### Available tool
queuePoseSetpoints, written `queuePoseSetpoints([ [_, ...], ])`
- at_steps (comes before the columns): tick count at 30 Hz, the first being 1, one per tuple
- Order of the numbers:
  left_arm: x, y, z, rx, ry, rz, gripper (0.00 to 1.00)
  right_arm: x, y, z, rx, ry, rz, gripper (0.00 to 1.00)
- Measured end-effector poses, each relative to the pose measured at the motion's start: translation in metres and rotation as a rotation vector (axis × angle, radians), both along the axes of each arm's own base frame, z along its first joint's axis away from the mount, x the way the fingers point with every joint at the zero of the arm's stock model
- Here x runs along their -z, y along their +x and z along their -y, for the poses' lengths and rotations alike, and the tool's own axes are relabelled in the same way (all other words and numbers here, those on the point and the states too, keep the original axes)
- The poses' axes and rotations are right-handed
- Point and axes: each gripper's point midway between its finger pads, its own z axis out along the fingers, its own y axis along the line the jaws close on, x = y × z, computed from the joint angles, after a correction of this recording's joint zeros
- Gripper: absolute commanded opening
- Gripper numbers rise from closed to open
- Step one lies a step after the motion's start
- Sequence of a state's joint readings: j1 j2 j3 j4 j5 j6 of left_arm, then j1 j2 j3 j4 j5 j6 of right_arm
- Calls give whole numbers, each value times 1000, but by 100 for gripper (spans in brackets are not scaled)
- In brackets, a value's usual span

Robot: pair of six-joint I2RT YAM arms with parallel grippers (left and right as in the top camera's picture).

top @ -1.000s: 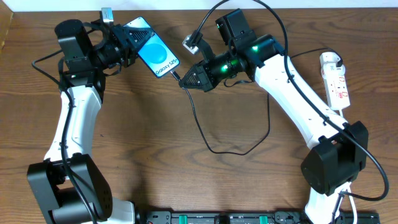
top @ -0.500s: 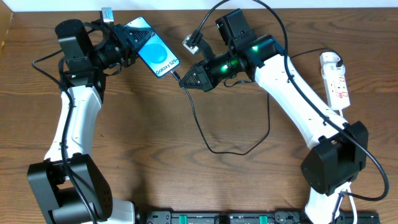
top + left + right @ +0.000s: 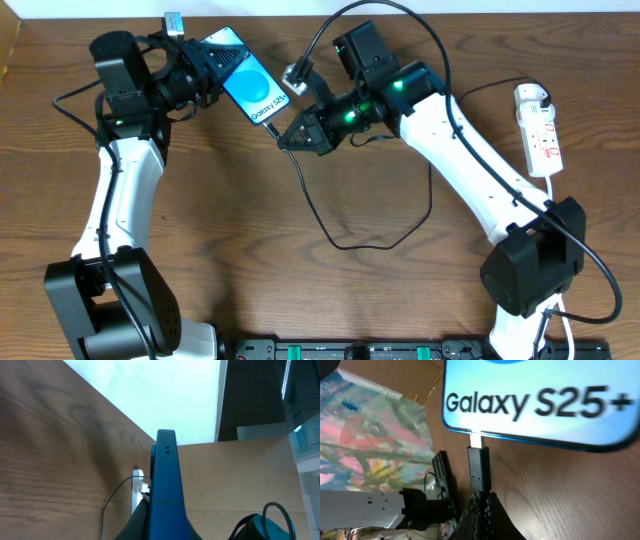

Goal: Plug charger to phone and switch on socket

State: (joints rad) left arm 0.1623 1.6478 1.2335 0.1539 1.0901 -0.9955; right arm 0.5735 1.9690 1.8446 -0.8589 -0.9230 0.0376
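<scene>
While the wooden table [image 3: 200,250] fills most of the overhead pic, we see the left arm [image 3: 125,190] running up the left side and the right arm [image 3: 480,170] slanting from btm right toward top ctr. Socket [image 3: 540,130] lies flat near the right edge, upper part of the frame, well apart from everything else. Phone [image 3: 250,88] sits upper left of ctr, slanted, screen lit w/ "Galaxy S25+" showing; in the left wrist view we get it edge-on in mid-frame. Left gripper [image 3: 205,68] is clamped on the phone's upper-left end. Right gripper [image 3: 288,138], just below-right of the phone, is closed tight on the charger [image 3: 330,225], whose thin black cable loops down to ctr frame and back up. Its connector [image 3: 478,467] stands upright in the right wrist view, metal tip touching the phone's lower edge; we can't tell whether it's fully seated.
</scene>
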Motion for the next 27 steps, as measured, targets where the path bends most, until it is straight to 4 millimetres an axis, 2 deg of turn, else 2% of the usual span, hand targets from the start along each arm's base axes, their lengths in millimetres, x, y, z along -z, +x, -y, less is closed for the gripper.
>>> queuePoseSetpoints([
  [8,0,0,1,2,0,0,7,2,7,3,36,-18,-4,1],
  [16,0,0,0,-3,1,-1,7,6,23,23,95,-39,-32,1],
  [27,1,3,-2,-20,8,-2,7,5,21,24,90,-35,-38,1],
])
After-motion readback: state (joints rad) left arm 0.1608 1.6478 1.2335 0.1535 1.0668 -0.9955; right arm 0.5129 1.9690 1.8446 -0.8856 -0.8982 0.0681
